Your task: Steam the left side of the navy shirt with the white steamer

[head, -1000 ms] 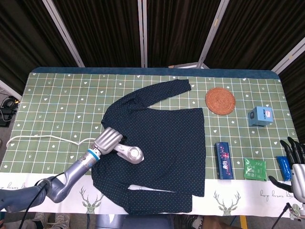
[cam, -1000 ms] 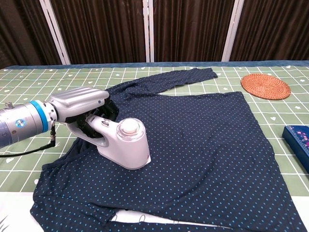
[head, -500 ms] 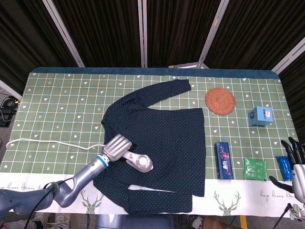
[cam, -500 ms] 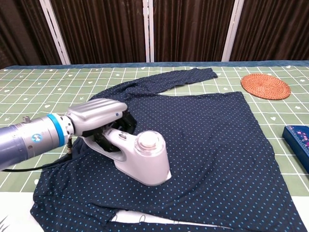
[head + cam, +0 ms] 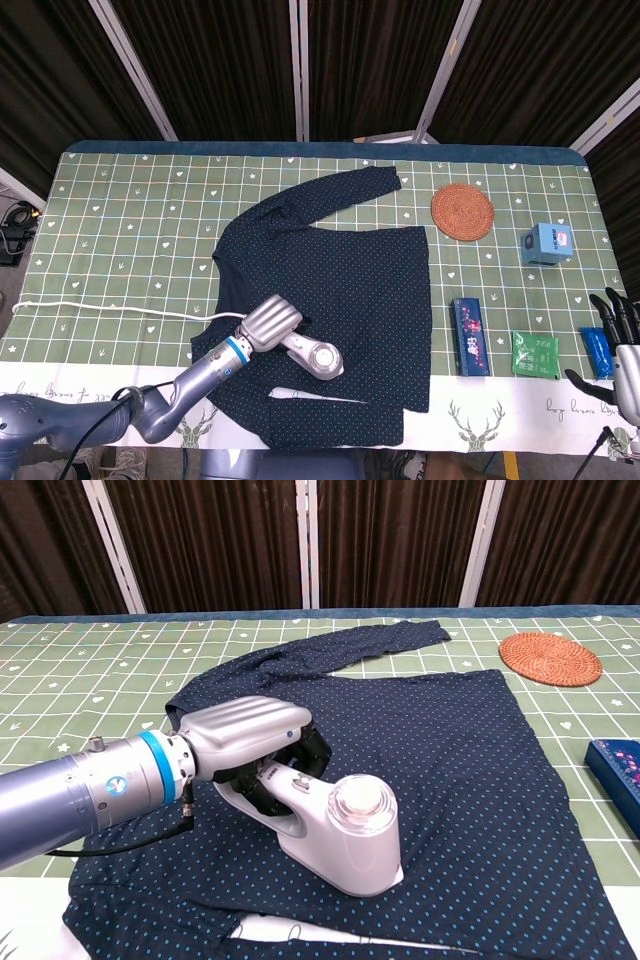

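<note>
Chest view: left hand [image 5: 245,738] wraps its fingers [image 5: 262,720] around the handle of the white steamer [image 5: 343,830], holding it. Steamer head sits just beyond the fingertips, pressed flat on the navy shirt [image 5: 440,760], lower left part. Head view: right hand [image 5: 622,345] at the table edge, fingers [image 5: 612,312] spread apart, holding nothing, well apart from the shirt.

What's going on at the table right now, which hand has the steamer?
The left robot hand grips the white steamer by its handle, with the steamer's head resting on the navy shirt, low on the side nearest that arm. The shirt lies spread flat on the green checked table. The right robot hand sits at the far right edge, fingers apart and holding nothing, near some small packets.
</note>
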You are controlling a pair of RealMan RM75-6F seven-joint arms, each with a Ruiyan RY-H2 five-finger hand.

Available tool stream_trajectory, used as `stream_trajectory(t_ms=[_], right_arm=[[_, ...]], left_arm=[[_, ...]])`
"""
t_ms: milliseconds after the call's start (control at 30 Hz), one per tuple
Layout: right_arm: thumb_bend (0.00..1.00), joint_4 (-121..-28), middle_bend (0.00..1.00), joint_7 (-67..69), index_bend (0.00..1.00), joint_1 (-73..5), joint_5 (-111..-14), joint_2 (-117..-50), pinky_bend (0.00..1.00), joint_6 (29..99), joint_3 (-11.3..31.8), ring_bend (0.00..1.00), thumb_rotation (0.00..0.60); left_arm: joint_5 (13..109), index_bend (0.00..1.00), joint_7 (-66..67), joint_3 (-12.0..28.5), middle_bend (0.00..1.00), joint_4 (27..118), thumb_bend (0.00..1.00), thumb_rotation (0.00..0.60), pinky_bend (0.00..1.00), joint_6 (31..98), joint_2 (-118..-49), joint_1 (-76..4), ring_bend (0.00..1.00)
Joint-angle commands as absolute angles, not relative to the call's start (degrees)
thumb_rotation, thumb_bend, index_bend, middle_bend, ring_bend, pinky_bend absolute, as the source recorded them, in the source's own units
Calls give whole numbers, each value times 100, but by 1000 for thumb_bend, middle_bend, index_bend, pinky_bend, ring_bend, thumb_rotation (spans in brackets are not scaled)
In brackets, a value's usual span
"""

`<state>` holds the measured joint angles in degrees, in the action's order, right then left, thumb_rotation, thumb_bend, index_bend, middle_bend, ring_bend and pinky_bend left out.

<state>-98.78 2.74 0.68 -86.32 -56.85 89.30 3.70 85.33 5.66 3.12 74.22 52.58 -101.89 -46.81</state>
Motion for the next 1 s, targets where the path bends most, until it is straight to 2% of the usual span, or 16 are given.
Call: stream_trajectory(t_ms=[33, 1000], right_arm=[[0, -9876, 0, 280, 0, 70, -8630, -5683, 0, 8933, 372, 0, 600], [0, -9925, 0, 134, 0, 56, -8697, -5722, 0, 8921, 340, 0, 600]], left_arm=[[8494, 989, 619, 319, 912, 7432, 405, 600, 1000, 5226, -10195, -4687, 823], [8396, 989, 335, 238, 912, 7264, 405, 600, 1000, 5418, -9435, -4382, 823]])
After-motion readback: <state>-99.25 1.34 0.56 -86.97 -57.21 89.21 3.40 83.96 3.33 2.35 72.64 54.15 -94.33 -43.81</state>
